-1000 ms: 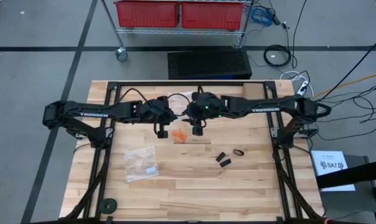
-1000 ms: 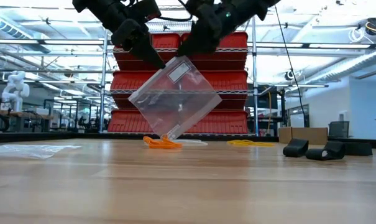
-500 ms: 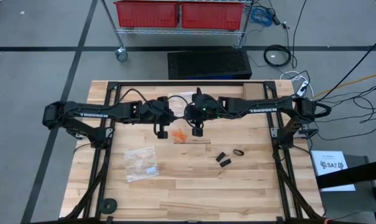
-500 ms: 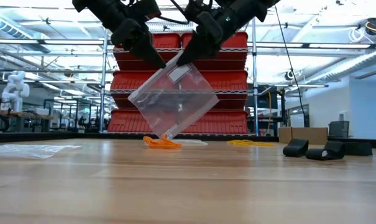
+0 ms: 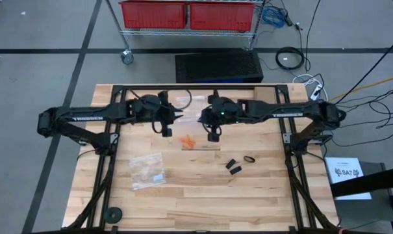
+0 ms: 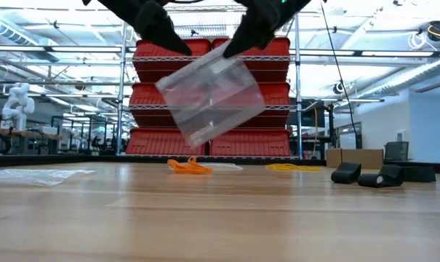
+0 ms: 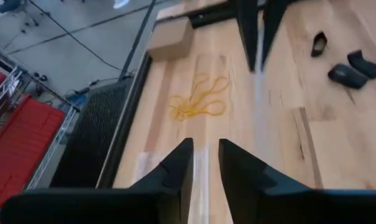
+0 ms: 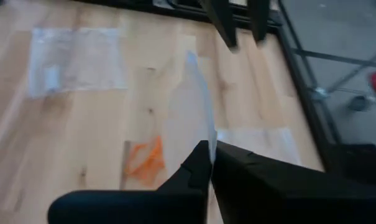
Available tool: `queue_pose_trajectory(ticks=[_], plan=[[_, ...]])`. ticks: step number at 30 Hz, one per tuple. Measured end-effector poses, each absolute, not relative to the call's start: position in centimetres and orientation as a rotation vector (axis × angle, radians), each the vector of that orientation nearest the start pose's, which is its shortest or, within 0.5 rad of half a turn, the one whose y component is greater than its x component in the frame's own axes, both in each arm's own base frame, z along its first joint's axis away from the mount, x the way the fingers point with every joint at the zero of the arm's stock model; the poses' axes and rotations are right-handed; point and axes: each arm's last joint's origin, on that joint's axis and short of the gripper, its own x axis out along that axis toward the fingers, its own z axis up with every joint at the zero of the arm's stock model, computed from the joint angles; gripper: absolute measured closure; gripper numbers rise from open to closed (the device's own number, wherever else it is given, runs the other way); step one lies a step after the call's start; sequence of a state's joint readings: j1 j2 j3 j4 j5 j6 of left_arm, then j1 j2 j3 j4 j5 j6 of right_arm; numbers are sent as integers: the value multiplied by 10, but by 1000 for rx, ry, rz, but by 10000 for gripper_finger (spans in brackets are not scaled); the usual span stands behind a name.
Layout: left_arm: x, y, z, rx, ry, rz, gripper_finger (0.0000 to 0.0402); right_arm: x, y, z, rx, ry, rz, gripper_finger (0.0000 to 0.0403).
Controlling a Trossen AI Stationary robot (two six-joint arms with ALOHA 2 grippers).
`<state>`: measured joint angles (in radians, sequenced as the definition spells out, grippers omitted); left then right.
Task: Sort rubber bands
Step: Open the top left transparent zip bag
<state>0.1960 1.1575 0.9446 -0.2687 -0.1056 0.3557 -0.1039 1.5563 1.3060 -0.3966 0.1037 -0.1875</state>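
Orange rubber bands (image 5: 189, 140) lie in a small heap at the table's middle in the high view, black ones (image 5: 238, 164) to their right; the left gripper (image 5: 164, 129) and right gripper (image 5: 213, 134) hang above; low view: a clear bag (image 6: 209, 97) hangs tilted from the right gripper, clamped on its edge; left wrist view: parted fingers (image 7: 175, 174), yellow-tan loops (image 7: 197, 102) far off; right wrist view: the bag's edge pinched, the orange heap flat below.

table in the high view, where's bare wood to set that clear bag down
The near edge of the table, below the flat bag and black bands, is bare. The strip between them is bare too. The middle is crowded: orange bands, both claws above.
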Motion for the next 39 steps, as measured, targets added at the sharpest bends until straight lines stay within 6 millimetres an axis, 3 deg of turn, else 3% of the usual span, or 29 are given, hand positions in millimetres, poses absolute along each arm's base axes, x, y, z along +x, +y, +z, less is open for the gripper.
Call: queue_pose_trajectory(ticks=[9,16,24,39], plan=[[216,65,312,259,263,99,304,314,-22,324,-227,654,-235,403],[197,77,281,162,50,76,304,292,-9,331,-241,561,-337,403],[183,76,242,36,-171,51,304,280,3,342,-252,372,-360,403],[198,75,243,-37,-257,-12,304,285,5,348,-272,294,-326,403]])
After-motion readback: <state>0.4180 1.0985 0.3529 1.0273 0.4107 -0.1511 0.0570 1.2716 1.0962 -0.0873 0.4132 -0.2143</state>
